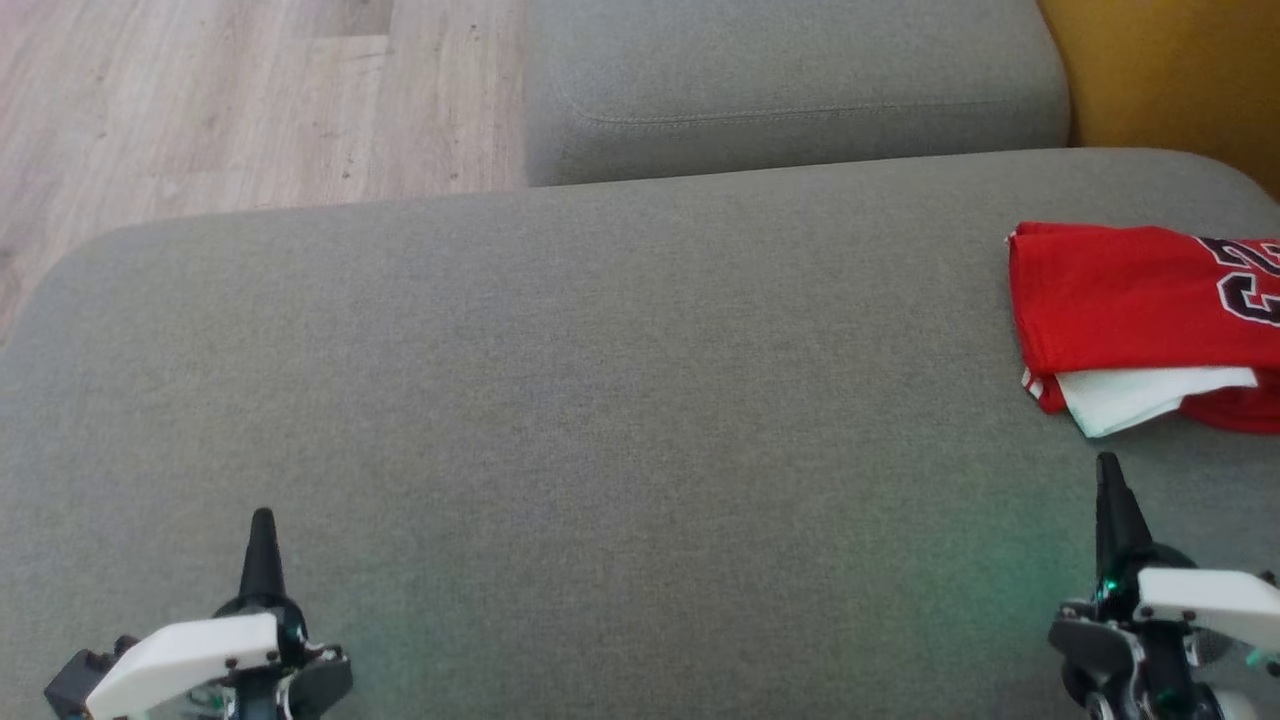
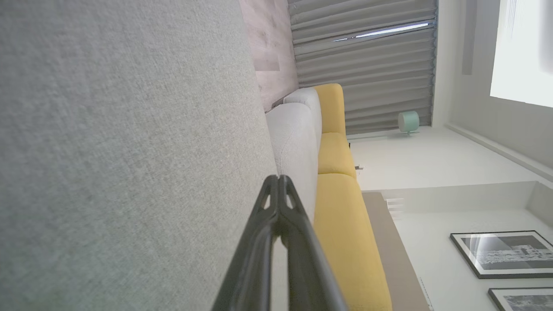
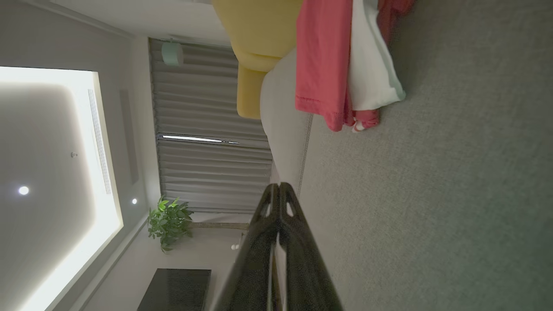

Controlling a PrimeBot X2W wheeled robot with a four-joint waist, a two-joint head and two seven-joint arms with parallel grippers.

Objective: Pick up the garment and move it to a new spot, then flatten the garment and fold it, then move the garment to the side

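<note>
left gripper point(image 1: 262, 520) closed, right gripper point(image 1: 1108, 470) seemingly closed

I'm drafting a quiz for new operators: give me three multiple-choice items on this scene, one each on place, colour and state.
1. Where on the grey cushion does the garment lie? A) far right B) centre C) far left
2. The garment's main colour? A) blue B) red C) green
3. The right pincer is: A) wide open B) shut on the garment C) shut, empty
Key: 1 A, it lies at the head view's right edge; 2 B, mostly red cloth; 3 C, fingers meet, clear of cloth.
</note>
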